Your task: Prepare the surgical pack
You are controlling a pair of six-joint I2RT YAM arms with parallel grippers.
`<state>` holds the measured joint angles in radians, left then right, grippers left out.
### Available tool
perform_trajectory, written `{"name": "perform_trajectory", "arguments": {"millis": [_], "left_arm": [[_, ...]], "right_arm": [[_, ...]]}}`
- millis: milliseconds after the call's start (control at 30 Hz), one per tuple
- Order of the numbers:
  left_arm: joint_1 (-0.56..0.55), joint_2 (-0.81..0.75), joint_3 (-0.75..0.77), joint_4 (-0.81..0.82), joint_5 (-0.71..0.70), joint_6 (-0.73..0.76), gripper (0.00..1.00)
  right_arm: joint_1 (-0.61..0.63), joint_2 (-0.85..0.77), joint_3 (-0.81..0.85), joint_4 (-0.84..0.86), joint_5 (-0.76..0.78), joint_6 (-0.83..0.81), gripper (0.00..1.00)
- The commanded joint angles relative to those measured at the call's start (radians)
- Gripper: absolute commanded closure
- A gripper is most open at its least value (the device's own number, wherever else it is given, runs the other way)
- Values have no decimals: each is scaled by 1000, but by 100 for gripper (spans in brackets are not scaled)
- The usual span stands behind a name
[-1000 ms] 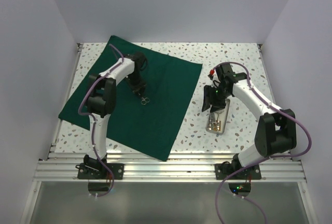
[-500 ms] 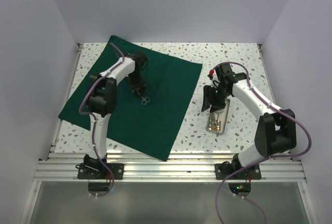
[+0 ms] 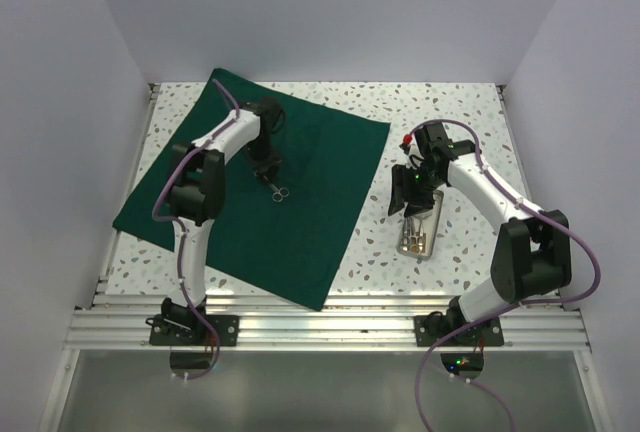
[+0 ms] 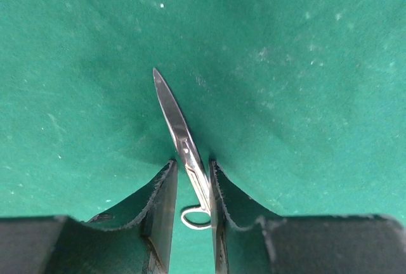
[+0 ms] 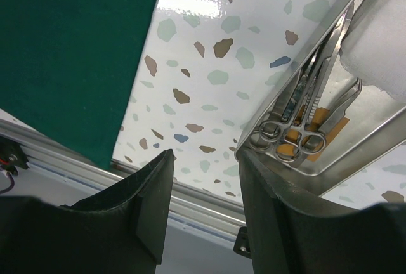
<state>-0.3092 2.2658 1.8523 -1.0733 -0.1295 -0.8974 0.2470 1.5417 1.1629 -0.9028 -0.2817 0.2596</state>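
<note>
A large dark green cloth drape [image 3: 310,182] lies flat across the left of the speckled white table [image 3: 450,112]; slim steel scissors [image 4: 181,131] rest on it, blades closed; the left gripper [image 4: 192,166] straddles their shank near the ring handles, jaws slightly parted, not clamped; to the right, off the drape, the right gripper [image 5: 204,153] hangs open and empty beside a small rectangular steel tray [image 5: 380,115] holding ring-handled steel forceps [image 5: 298,128] and white gauze [image 5: 380,39].

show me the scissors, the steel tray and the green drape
scissors [image 4: 183,142], left wrist view, blade near the pivot
steel tray [image 5: 374,131], right wrist view, bare floor
green drape [image 3: 300,242], top view, bare near part
</note>
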Motion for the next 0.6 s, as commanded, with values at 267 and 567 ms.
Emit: {"name": "perform_trajectory", "arguments": {"millis": [267,567], "left_arm": [[15,21,42,30,-41,14,69],[30,60,21,44,-42,37,71]], "right_arm": [[5,-2,38,12,-20,-8,51],[5,3,38,13,-20,-6,51]]}}
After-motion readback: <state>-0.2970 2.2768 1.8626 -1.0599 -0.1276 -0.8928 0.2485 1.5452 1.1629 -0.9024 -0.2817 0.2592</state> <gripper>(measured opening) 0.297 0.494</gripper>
